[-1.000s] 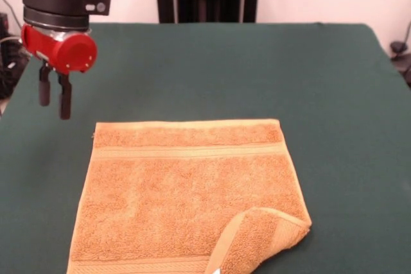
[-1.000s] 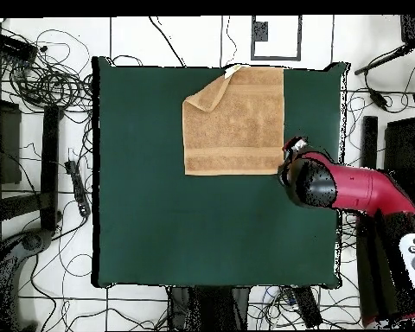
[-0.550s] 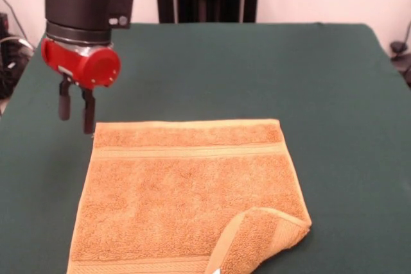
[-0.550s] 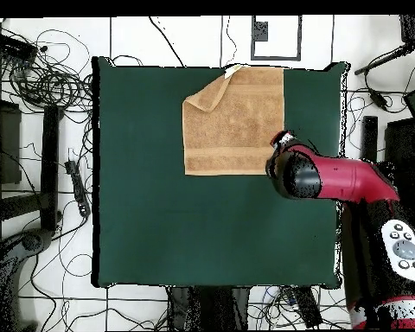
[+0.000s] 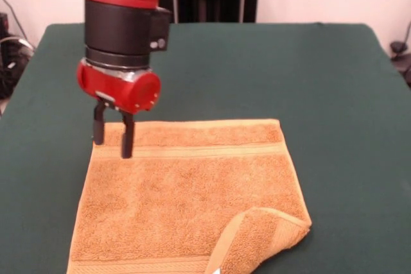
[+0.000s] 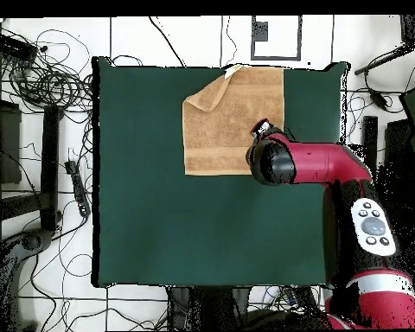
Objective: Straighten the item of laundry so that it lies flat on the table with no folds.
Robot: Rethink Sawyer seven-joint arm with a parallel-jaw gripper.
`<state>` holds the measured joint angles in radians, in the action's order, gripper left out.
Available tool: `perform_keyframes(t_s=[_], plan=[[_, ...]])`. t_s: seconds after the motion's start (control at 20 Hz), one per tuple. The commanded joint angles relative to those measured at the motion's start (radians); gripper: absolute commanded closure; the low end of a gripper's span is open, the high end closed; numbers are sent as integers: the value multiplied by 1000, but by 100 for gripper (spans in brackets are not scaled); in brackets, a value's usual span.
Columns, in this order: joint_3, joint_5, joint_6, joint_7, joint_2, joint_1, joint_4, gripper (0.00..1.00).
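Overhead view, green table (image 6: 159,216), floor cables (image 6: 47,78)

towel (image 5: 186,197): orange-tan terry, roughly square, woven band near each end
state: mostly flat; one corner (image 5: 266,239) folded back onto it, small white tag at the fold
table (image 5: 334,94): dark green cloth, rounded corners
position: towel lies against one table edge, near its middle
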<state>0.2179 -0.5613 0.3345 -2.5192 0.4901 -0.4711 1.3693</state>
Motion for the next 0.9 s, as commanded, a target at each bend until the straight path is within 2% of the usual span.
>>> perform_keyframes(t_s=[0.05,0.4,0.9], plan=[[10,26,134,13,-69,92,4,0],[-41,37,121,-49,-59,162,24,0],[-75,43,-19,-93,-2,189,180,0]])
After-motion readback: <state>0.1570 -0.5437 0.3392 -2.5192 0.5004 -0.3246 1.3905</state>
